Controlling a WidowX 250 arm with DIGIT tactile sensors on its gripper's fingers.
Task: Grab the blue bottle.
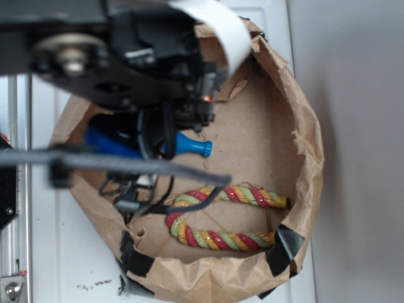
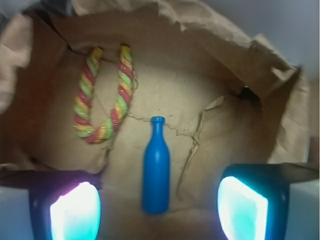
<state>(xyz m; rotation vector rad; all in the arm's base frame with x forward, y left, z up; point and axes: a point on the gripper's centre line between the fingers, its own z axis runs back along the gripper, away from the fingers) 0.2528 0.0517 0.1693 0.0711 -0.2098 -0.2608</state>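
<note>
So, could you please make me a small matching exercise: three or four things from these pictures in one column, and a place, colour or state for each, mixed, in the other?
Things:
1. blue bottle
2. twisted rope
3. gripper
4. paper bag

Descriptions:
A. bent into a U shape
B. open, fingers on both sides of the bottle
C. brown, torn, holds the other objects
D. lying flat, cap pointing away from the wrist camera

Pairs: 1-D, 2-A, 3-B, 4-C
</note>
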